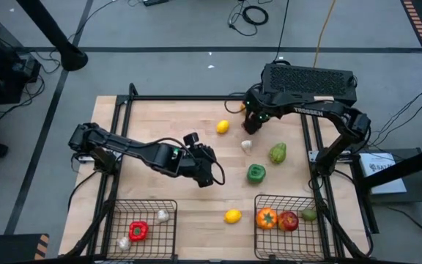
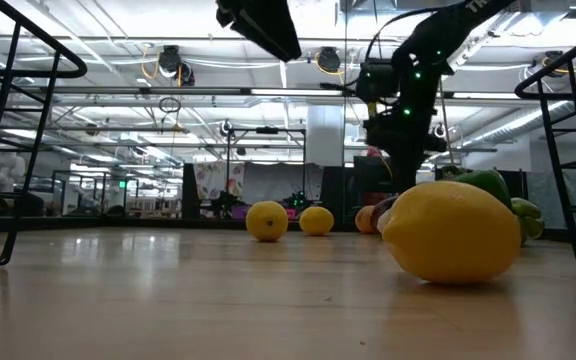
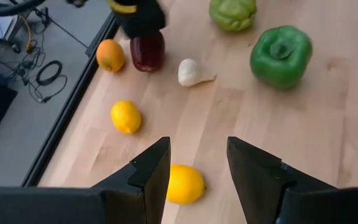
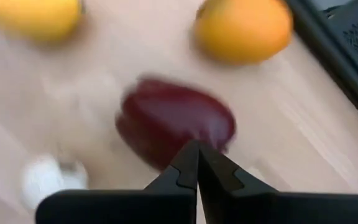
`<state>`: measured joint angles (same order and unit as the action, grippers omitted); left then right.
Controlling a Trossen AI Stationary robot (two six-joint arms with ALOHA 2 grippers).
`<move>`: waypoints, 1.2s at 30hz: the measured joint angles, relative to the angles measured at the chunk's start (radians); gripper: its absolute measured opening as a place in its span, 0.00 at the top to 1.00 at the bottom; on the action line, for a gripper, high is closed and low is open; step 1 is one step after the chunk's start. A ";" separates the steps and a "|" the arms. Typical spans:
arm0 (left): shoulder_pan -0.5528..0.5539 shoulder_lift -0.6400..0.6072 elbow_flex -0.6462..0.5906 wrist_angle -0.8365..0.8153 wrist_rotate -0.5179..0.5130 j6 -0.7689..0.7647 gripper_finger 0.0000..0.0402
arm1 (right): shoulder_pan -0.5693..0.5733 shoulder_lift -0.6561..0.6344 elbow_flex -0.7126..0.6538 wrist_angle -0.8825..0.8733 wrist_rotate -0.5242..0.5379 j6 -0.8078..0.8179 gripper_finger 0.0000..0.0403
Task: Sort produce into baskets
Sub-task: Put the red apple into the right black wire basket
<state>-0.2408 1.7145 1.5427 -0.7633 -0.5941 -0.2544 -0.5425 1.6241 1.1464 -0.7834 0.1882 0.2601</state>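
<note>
My right gripper is shut and points down at the far middle of the table, right over a dark red piece of produce. An orange and a lemon lie beside that piece. My left gripper is open and empty, high over the table's middle, with another lemon on the wood below its fingers. The left basket holds a red pepper and garlic. The right basket holds an orange tomato and a red apple. My right gripper's shut fingertips stand at the top of the dark red piece, coming from above. I cannot tell whether they touch it. The piece rests on the table.
A garlic bulb, a pale green pepper and a dark green pepper lie loose between the two grippers. A third lemon lies between the baskets near the front edge. The black table frame borders the wood.
</note>
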 joint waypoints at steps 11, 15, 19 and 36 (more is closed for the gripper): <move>-0.044 0.000 0.022 -0.002 -0.001 0.027 0.59 | 0.131 0.000 0.010 0.036 0.248 0.434 0.97; -0.052 0.000 0.022 -0.002 -0.001 0.028 0.59 | 0.133 0.019 0.010 0.053 0.246 0.526 0.95; -0.055 0.000 0.022 -0.002 -0.001 0.028 0.59 | 0.135 0.074 0.010 0.089 0.230 0.593 0.96; -0.096 0.000 0.022 -0.006 0.015 0.060 0.59 | 0.182 0.108 0.009 0.107 0.379 0.681 0.97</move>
<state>-0.3369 1.7145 1.5650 -0.7696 -0.5789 -0.1940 -0.3607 1.7320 1.1557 -0.6759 0.5671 0.9409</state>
